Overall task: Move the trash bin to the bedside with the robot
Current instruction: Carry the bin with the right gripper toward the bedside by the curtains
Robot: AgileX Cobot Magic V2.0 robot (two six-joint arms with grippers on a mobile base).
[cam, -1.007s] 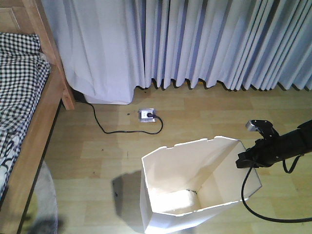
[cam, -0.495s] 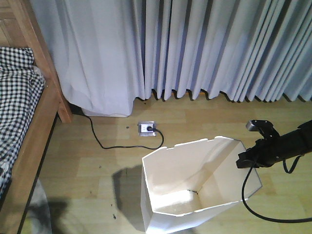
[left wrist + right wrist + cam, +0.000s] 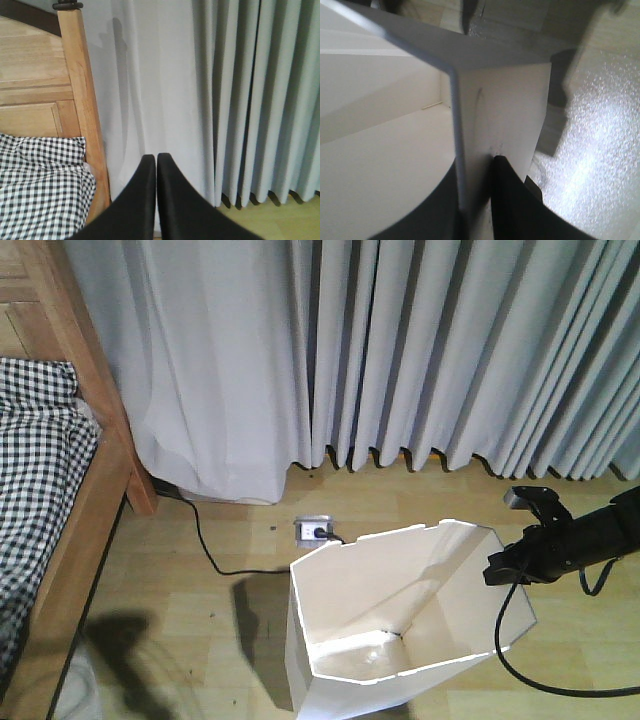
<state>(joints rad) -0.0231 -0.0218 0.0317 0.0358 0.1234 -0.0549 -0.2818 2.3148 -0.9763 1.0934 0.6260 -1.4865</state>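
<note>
The white trash bin (image 3: 400, 640) stands low in the middle of the front view, rim angular, inside cream. My right gripper (image 3: 500, 573) on its slim black arm is shut on the bin's right wall. In the right wrist view one finger is inside and one outside the bin wall (image 3: 505, 110), pinching it at the gripper (image 3: 470, 200). The bedside (image 3: 70, 530), a light-brown frame with checked bedding (image 3: 35, 470), is at the left. My left gripper (image 3: 156, 165) is shut and empty, held in the air facing the bedpost (image 3: 82, 100) and curtain.
Grey curtains (image 3: 420, 350) hang along the back wall down to the wooden floor. A floor socket (image 3: 313, 530) with a black cable (image 3: 205, 540) lies between curtain and bin. A black cable (image 3: 540, 680) trails from my right arm.
The view has advanced towards the curtain: curtain, socket and bed have shifted down in the picture. The bin and right gripper keep the same place in the view.
</note>
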